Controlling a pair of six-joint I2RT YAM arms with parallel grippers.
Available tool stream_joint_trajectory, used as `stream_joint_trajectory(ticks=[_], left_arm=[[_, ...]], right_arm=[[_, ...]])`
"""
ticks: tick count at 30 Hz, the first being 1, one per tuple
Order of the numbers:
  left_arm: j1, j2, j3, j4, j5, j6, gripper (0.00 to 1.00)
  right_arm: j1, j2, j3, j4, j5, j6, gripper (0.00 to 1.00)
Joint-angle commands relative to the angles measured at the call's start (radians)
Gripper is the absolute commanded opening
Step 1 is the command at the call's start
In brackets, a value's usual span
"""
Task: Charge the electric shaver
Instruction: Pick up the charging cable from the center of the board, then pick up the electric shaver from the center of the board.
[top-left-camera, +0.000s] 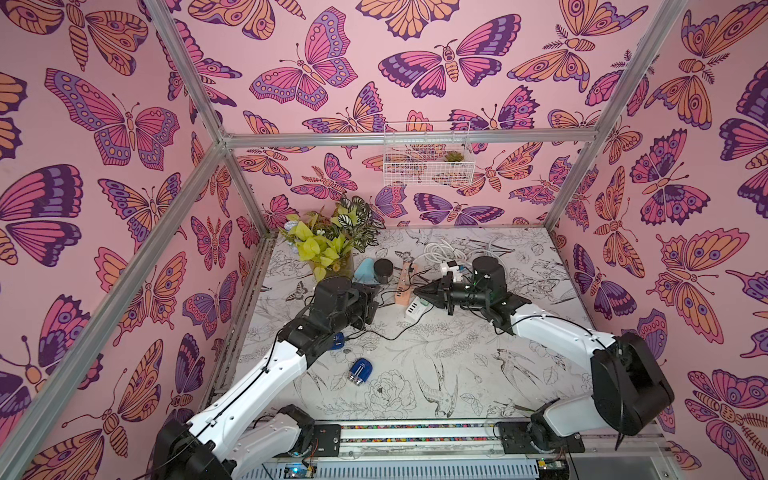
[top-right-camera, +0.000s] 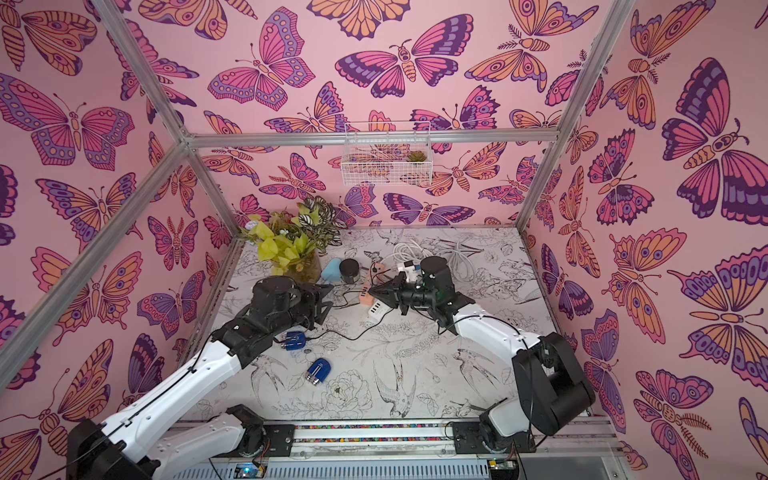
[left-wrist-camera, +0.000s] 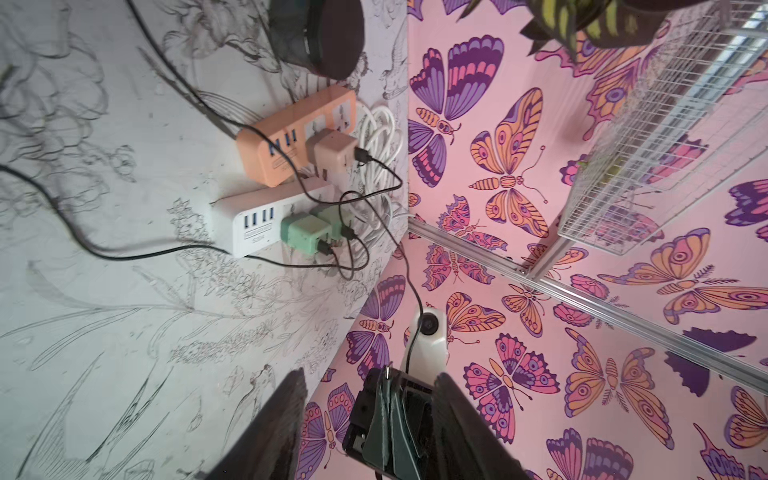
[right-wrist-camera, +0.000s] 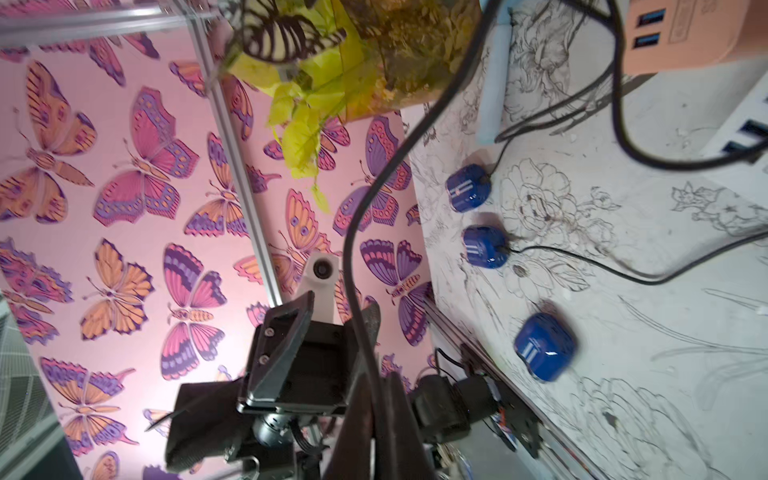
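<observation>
Watching the right fingers (top-left-camera: 417, 291) pressing together on a black cable (right-wrist-camera: 353, 232), just beside the orange power strip (left-wrist-camera: 286, 141). The left fingers (top-right-camera: 328, 297) are standing apart, gripping nothing, and facing the right ones across a small gap. I am seeing the blue shaver (top-left-camera: 360, 369) lying on the surface (top-left-camera: 457, 374) nearer the front, well apart from both. A second shaver (right-wrist-camera: 484, 247) and a third shaver (right-wrist-camera: 467, 187) are sitting with cables attached.
</observation>
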Motion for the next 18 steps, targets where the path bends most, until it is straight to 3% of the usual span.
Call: stream_joint_trajectory(ticks=[1, 3, 9, 14, 18], left_arm=[[0.004, -0.017, 0.000, -0.160, 0.043, -0.043, 0.54], [0.004, 0.007, -0.003, -0.149, 0.074, -0.035, 0.54], [-0.005, 0.176, 0.017, 0.010, 0.322, -0.061, 0.49], [-0.008, 0.225, 0.037, 0.105, 0.375, -0.056, 0.50], [-0.007, 0.208, 0.015, 0.073, 0.394, -0.056, 0.50]], right_arm=[[-0.001, -0.020, -0.008, -0.116, -0.138, -0.217, 0.00], [0.000, -0.015, -0.015, -0.070, -0.171, -0.204, 0.00], [0.003, 0.017, 0.043, -0.226, -0.204, -0.346, 0.00], [0.008, 0.063, 0.085, -0.232, -0.242, -0.363, 0.00], [0.008, 0.066, 0.106, -0.297, -0.234, -0.416, 0.00]])
